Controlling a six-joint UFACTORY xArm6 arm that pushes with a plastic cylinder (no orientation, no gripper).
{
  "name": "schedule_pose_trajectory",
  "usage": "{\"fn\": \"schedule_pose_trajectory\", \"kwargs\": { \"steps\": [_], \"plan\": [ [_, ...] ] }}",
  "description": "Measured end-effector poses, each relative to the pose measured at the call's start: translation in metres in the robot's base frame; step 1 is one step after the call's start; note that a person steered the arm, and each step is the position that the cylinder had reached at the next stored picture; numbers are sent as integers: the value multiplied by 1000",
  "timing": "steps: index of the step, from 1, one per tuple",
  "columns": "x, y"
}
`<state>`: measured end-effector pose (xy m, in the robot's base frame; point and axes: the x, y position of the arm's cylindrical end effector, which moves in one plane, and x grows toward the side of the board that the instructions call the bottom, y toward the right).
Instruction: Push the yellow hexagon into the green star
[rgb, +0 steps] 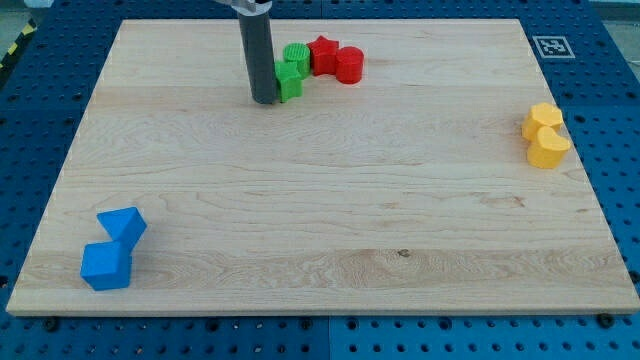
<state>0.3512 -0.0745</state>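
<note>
Two yellow blocks touch at the board's right edge: the upper one looks like the hexagon, and the lower one looks like a heart. Two green blocks sit near the view's top centre: one angular, likely the star (289, 82), and one rounder (297, 54) just above it. My tip (263, 101) rests on the board against the left side of the lower green block. It is far to the left of the yellow blocks.
A red star (322, 55) and a red cylinder (348, 65) sit just right of the green blocks, touching them in a cluster. Two blue blocks (122, 226) (106, 265) lie at the bottom left corner of the wooden board (320, 220).
</note>
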Motion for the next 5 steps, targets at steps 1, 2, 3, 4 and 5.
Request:
{"fn": "schedule_pose_trajectory", "kwargs": {
  "steps": [1, 2, 3, 4, 5],
  "plan": [
    [15, 0],
    [60, 25],
    [123, 102],
    [174, 207],
    [189, 312]
  ]
}}
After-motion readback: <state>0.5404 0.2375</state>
